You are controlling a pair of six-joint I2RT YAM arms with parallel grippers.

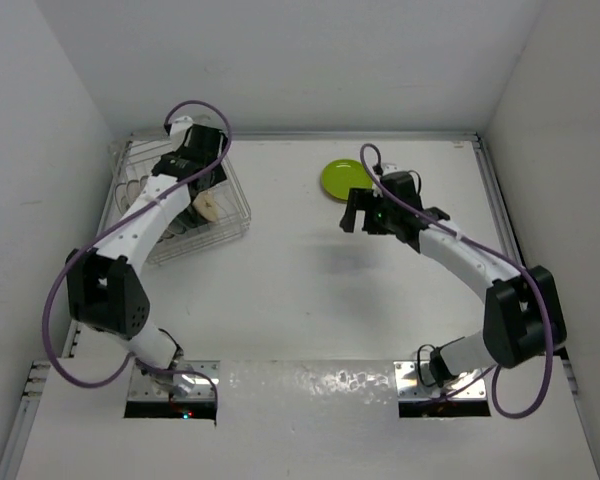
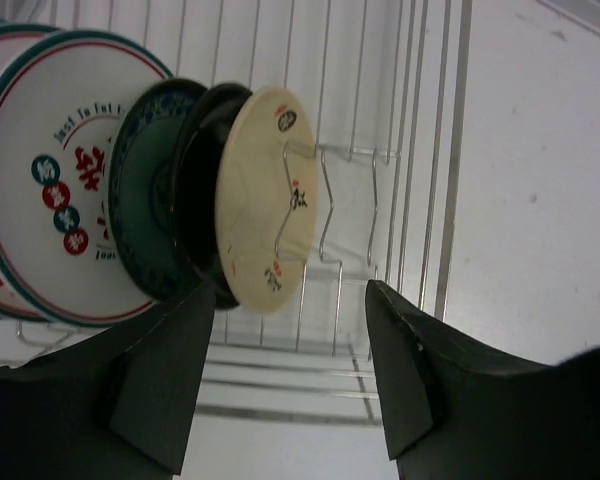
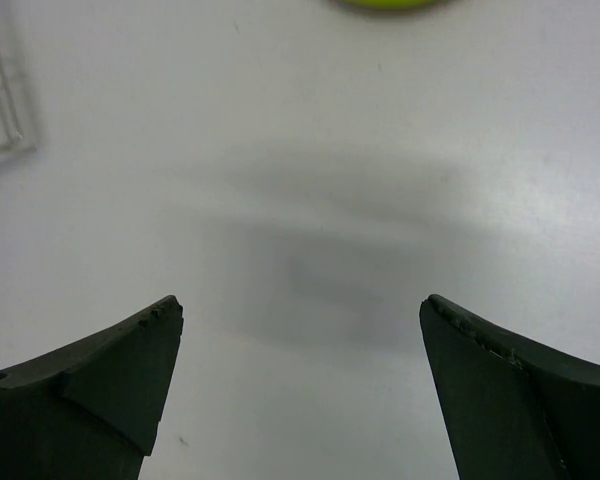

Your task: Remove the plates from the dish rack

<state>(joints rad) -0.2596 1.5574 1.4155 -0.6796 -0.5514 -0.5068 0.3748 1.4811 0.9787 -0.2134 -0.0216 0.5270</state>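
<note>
the dish rack (image 1: 230,225) sits at the far left of the surface (image 1: 300,300), turned a little askew. the left arm reaches over it so that the left hand (image 2: 288,298) hangs inside the wire frame. this hand is open: its two dark fingers (image 2: 160,380) stand well apart and grip nothing. in the left wrist view four plates stand on edge in the slots, packed close in a row. at the end of the row is a cream plate (image 2: 270,190) with small red and dark marks, with a bent wire across its face. behind it come a black plate (image 2: 195,190), a teal-patterned plate (image 2: 140,200), and a white plate (image 2: 50,180) with a teal rim, a red ring and red and blue lettering. the rim of one more white plate shows behind that, at the edge of the view. the lower edge of the cream plate shows in the gap between the fingers, nearer one finger than the other; whether it touches that finger cannot be told. a lime green plate (image 1: 345,180) lies flat on the surface at the far middle, well apart from the rack. the right hand (image 3: 302,300) hovers just on the near side of it, over bare surface. it is open as well, its fingers spread wide with nothing between them. the right wrist view shows only a sliver of the green plate at the top edge and a corner of the rack at the upper left.
</note>
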